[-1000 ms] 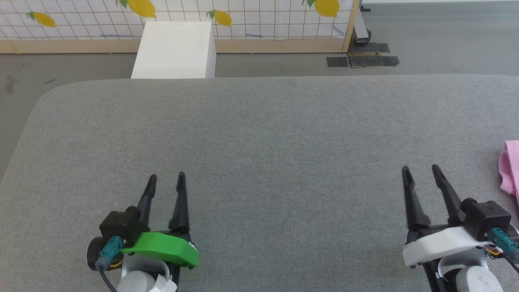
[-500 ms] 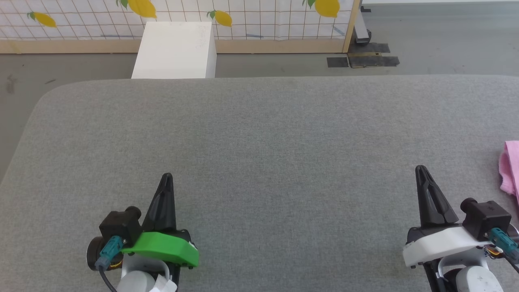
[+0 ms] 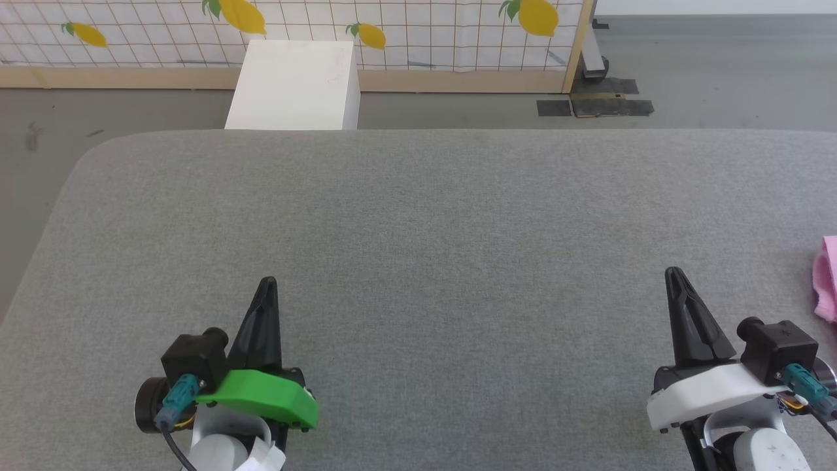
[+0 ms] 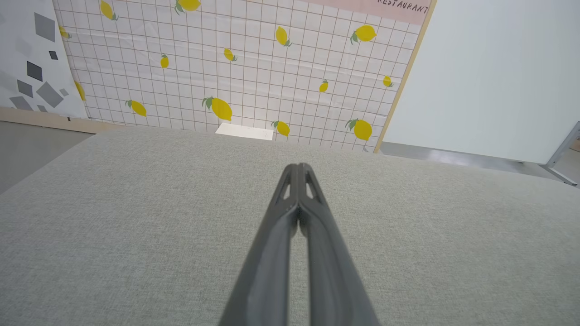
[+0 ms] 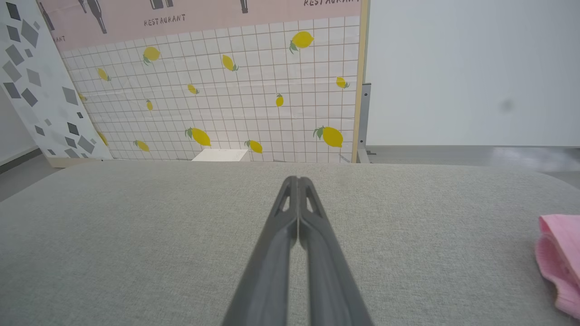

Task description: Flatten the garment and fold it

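Right pincer (image 3: pixel 673 272) is closed; garment (image 3: pixel 826 280) runs off-frame.

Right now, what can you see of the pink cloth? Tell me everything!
The garment is light pink, soft-looking fabric, bunched and wrinkly, not flattened. Just a small part peeks in at the head view's right edge; the rest is cut off. It lies on the grey table, to the right of the right gripper, which is shut and apart from it.

text: "RESTAURANT" | on: pink banner (image 5: pixel 204 13) | above: lemon-grid wall panel (image 5: pixel 235 113)
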Available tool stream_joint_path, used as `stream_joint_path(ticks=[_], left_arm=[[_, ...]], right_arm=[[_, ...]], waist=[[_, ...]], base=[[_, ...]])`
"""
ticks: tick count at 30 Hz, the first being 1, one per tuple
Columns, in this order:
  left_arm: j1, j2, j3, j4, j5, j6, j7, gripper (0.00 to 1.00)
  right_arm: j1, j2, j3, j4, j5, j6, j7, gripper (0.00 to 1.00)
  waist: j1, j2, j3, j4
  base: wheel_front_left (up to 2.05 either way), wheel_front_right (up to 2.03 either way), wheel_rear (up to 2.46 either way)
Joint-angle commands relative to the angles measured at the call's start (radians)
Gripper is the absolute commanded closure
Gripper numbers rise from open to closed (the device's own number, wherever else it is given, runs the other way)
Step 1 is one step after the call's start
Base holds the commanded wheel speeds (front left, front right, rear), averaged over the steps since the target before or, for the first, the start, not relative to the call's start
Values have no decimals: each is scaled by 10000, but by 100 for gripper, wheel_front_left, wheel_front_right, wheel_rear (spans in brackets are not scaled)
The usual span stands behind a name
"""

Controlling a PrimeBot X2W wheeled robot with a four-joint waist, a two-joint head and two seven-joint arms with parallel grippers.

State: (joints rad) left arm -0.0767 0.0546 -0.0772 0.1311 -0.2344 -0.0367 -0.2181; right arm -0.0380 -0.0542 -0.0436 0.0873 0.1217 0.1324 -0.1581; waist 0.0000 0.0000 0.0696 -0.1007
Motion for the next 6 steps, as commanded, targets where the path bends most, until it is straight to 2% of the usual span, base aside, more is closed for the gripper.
stream_joint_path(ticks=[1,6], left_arm=[[135,-8,46,-57,106,55,75,100],[164,-9,80,-116,211,70,174,100]], right_arm=[[68,7,22,-83,-126,-3,64,100],[83,9,41,-120,-177,-4,135,100]], waist=[[0,0,-13,17],[0,0,-45,64]], base=[[0,0,0],[0,0,0]])
